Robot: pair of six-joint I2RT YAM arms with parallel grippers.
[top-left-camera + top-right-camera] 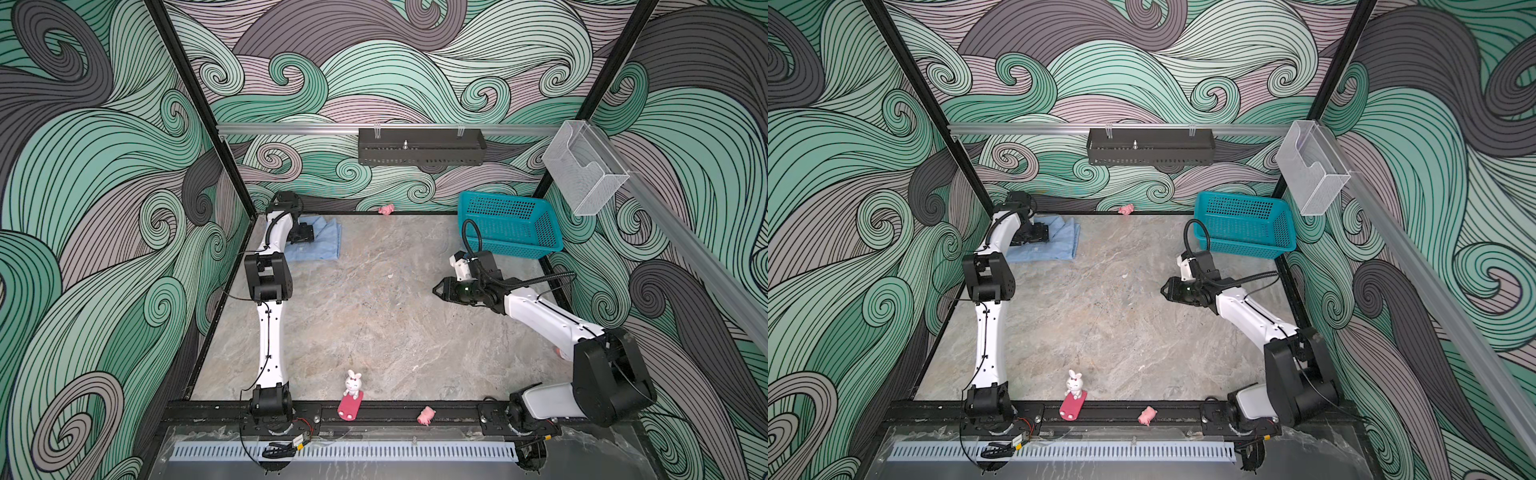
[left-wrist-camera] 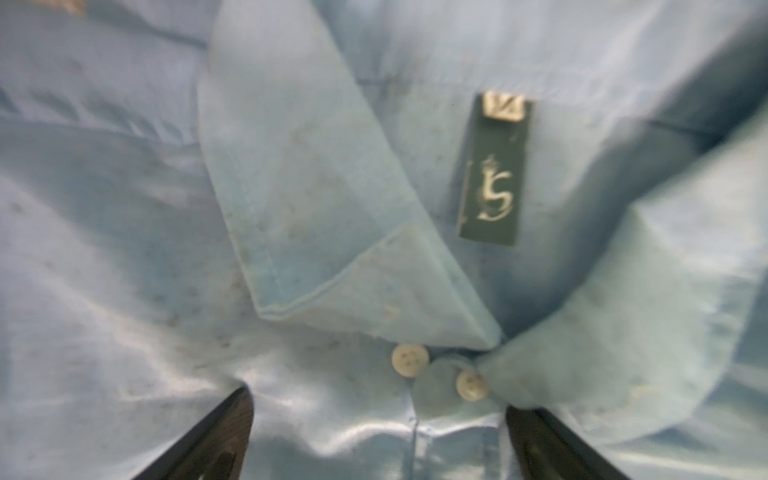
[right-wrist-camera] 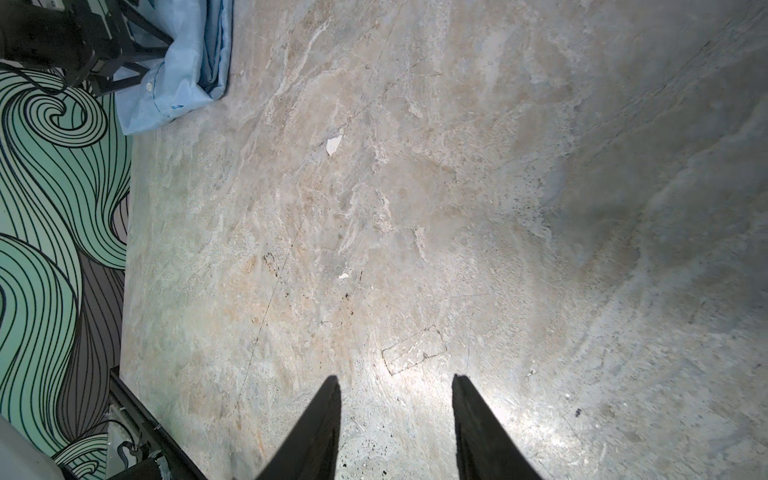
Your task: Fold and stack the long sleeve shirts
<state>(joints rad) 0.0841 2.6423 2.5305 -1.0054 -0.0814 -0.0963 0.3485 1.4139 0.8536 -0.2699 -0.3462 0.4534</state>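
One long sleeve shirt point(image 1: 324, 245) point(image 1: 1065, 241), light blue and folded, lies in the far left corner of the table. My left gripper point(image 1: 307, 236) point(image 1: 1043, 235) hovers right over it, open. In the left wrist view the collar point(image 2: 316, 199), a dark neck label point(image 2: 494, 174) and two white buttons point(image 2: 409, 359) fill the picture, with the left gripper point(image 2: 378, 401) spread wide across the placket. My right gripper point(image 1: 436, 289) point(image 1: 1163, 289) point(image 3: 395, 380) stands open over bare table at the right, nothing between its fingers. Its wrist view catches the shirt point(image 3: 183, 83) far off.
A teal basket point(image 1: 509, 226) stands at the back right. A small pink toy point(image 1: 386, 209) lies at the back edge. A white bunny figure point(image 1: 352, 386) on a red base and a pink pig point(image 1: 426, 415) sit on the front rail.
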